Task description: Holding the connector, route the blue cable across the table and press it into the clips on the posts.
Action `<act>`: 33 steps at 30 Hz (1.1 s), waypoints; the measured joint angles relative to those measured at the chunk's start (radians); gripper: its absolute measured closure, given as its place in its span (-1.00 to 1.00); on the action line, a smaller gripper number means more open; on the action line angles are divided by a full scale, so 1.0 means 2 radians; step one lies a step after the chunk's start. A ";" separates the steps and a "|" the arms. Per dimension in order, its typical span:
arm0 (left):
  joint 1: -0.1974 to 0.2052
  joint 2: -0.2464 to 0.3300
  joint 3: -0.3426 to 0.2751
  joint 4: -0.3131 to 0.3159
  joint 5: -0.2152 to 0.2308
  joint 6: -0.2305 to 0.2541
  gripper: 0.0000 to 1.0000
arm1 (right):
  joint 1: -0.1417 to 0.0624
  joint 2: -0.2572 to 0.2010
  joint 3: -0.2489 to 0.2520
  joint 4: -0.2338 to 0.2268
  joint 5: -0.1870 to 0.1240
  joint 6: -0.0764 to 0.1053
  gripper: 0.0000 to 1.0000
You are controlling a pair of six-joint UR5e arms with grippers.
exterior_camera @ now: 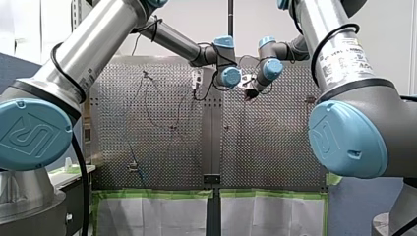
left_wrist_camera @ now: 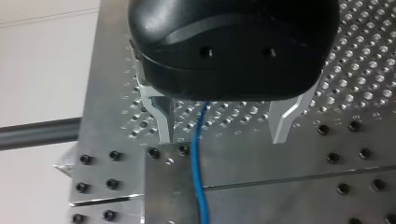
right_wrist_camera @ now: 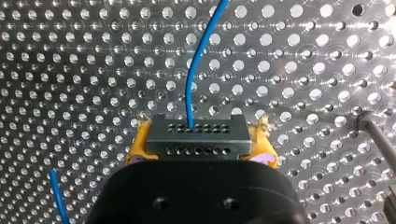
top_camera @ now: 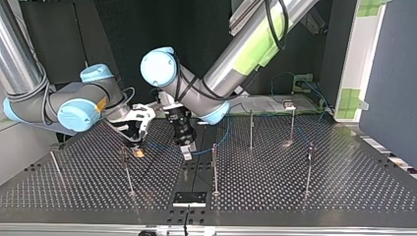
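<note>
Squarely, my right gripper (right_wrist_camera: pixel 201 142) clamps the connector (right_wrist_camera: pixel 196 133) trailing blue cable (right_wrist_camera: pixel 190 79).

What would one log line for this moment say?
right gripper: shut on dark rectangular connector | left gripper: open astride thin blue cable

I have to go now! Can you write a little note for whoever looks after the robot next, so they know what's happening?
My right pincer: shut on the connector, yellow pads either side, low over the table.
My left pincer: open, the blue cable loose between its fingers.
Done: connector gripped, cable trailing from it.
Left: press the cable into the clips on the posts. The clips are too small to tell whether any holds it yet.
</note>
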 joint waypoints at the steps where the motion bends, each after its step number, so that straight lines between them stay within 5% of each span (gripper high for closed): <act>1: 0.002 -0.004 0.003 -0.002 0.002 0.000 -1.00 | 0.000 0.000 0.000 0.000 0.000 0.000 1.00; 22: 0.022 -0.022 0.032 -0.030 0.030 -0.026 -1.00 | 0.000 0.000 0.000 0.000 0.000 -0.001 1.00; 23: 0.021 -0.022 0.032 -0.031 0.030 -0.028 -0.67 | 0.000 0.000 0.000 0.000 0.000 -0.001 1.00; 24: 0.021 -0.022 0.032 -0.031 0.030 -0.030 -0.67 | 0.000 0.000 0.000 0.001 0.000 -0.001 1.00; 26: 0.018 -0.022 0.032 -0.032 0.030 -0.033 0.04 | 0.000 0.000 0.000 0.001 0.000 -0.001 1.00; 27: 0.018 -0.022 0.032 -0.033 0.029 -0.034 0.04 | 0.000 0.000 0.000 0.001 0.000 -0.001 1.00; 29: 0.016 -0.021 0.032 -0.033 0.029 -0.036 0.90 | 0.000 0.000 0.000 0.001 0.000 -0.001 1.00; 33: 0.013 -0.021 0.033 -0.037 0.027 -0.044 1.00 | 0.000 0.000 0.000 0.001 0.000 -0.001 1.00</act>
